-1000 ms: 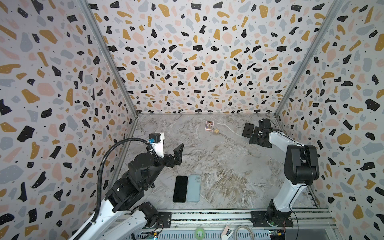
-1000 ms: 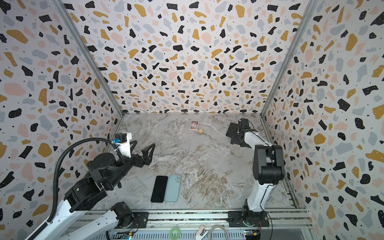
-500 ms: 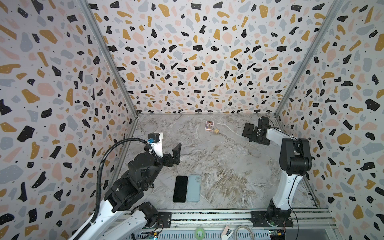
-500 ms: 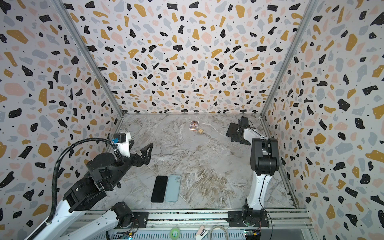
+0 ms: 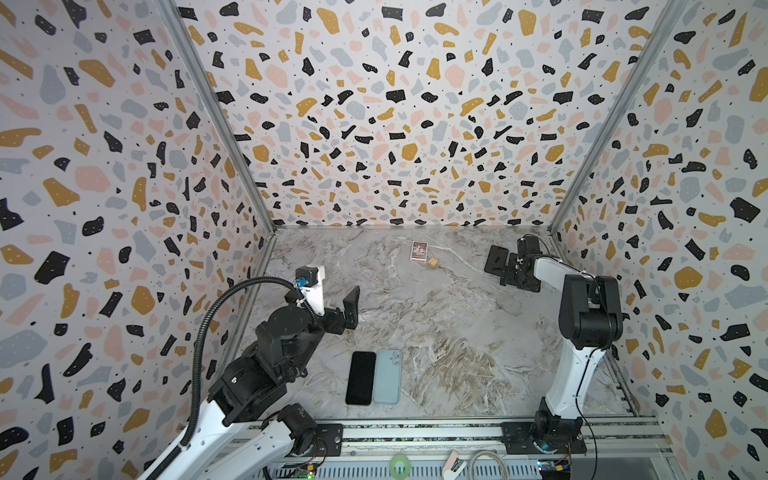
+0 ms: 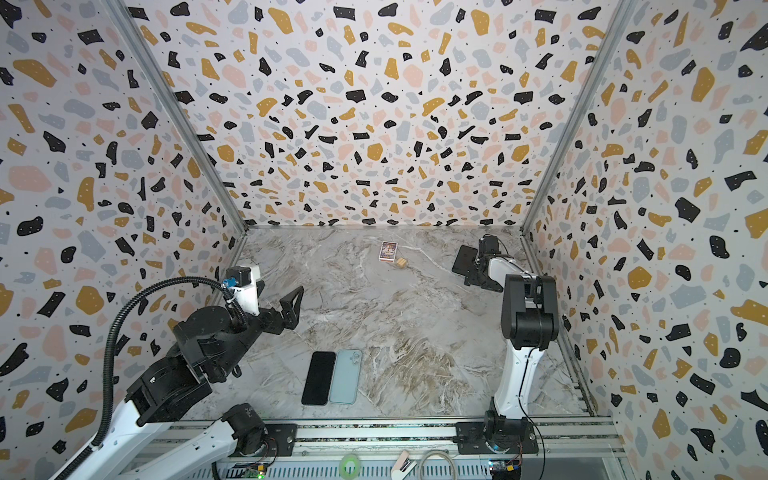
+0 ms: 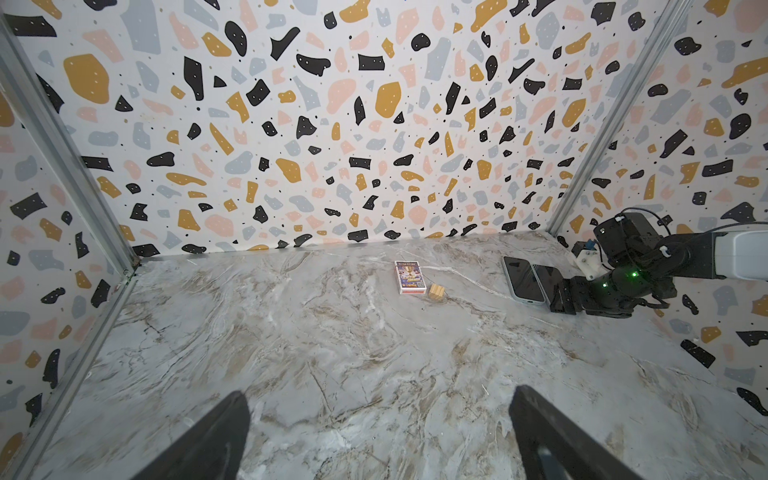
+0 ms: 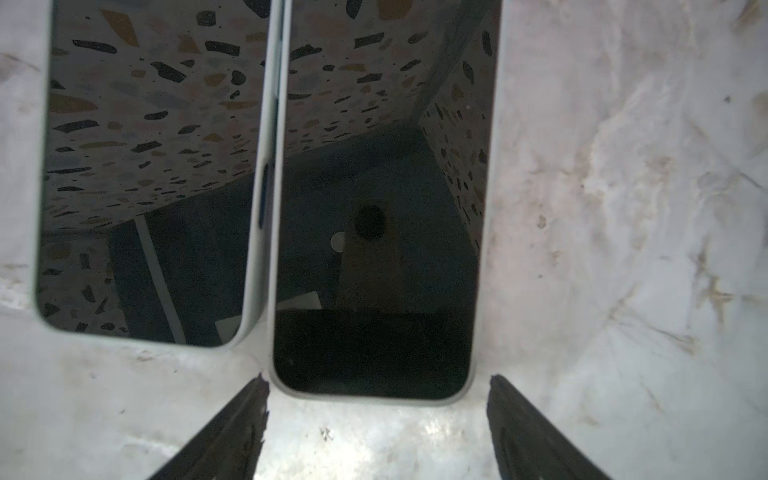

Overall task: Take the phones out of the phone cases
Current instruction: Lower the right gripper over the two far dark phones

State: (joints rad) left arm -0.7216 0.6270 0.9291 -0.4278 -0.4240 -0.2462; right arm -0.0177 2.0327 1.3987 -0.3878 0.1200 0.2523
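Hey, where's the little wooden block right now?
In both top views the wooden block lies at the far middle of the table, just beside the card box, on its right and slightly nearer the camera.

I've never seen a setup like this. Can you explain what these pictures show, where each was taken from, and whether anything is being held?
A left arm and a right arm, both robots, stand on a marble tabletop inside speckled walls. Two pictures look down from above; the other two come from a camera on each arm's wrist. Near the front lie a black phone and a pale blue case, back up. At the back sit a card box and a small wooden block. By the right arm, a pale-rimmed phone lies screen up beside a second phone, whose end sits between the tips of that arm's open jaws. The left arm's jaws are open too. Nothing is held.
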